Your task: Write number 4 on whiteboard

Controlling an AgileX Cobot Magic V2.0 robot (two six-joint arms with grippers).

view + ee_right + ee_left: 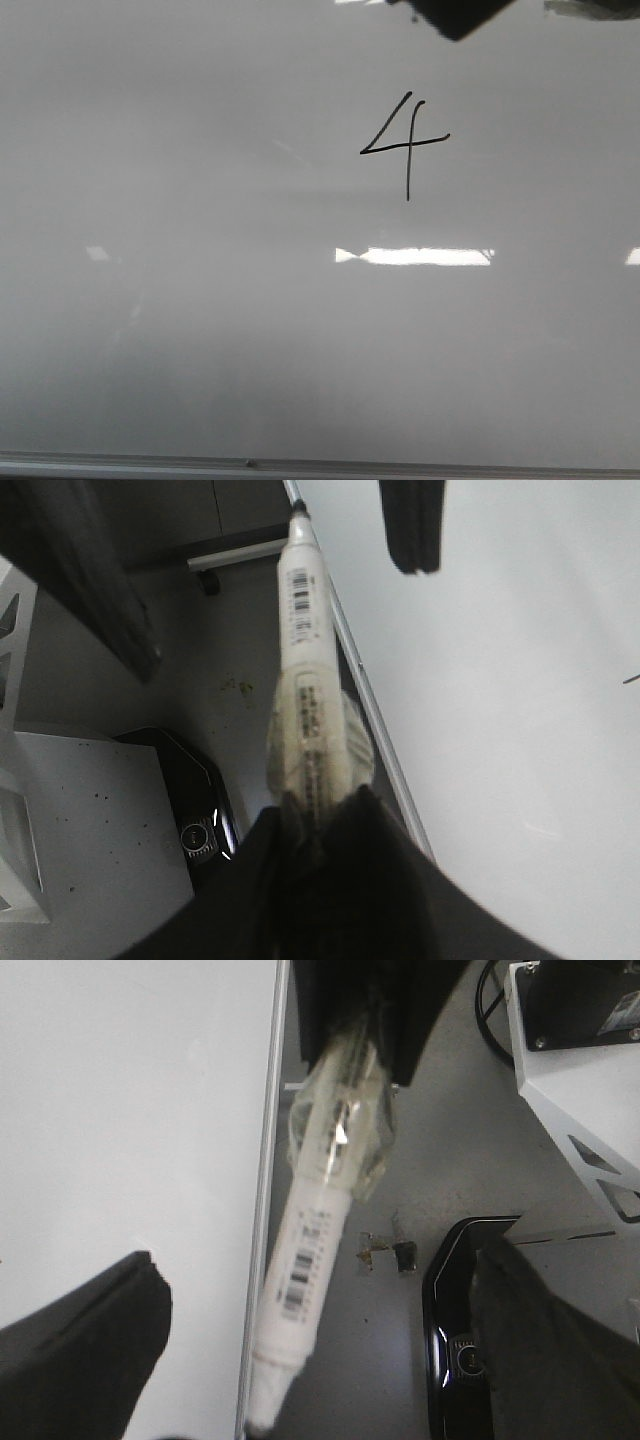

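Observation:
A thin black number 4 (405, 145) stands on the whiteboard (200, 300), right of centre in the front view. In the right wrist view my right gripper (320, 805) is shut on a white marker (305, 630) wrapped in clear tape. The marker's tip is at the board's metal edge strip (375, 715), off the board (520, 680). In the left wrist view my left gripper (320, 1255) is open, its fingers (90, 1350) wide apart. The same marker (310, 1250) points between them along the edge strip (262, 1210), touching neither.
A black device with a round lens (450, 1340) lies beside the board, also in the right wrist view (200, 825). A white box (580, 1070) stands near it. A dark arm part (455, 15) hangs over the board's top edge.

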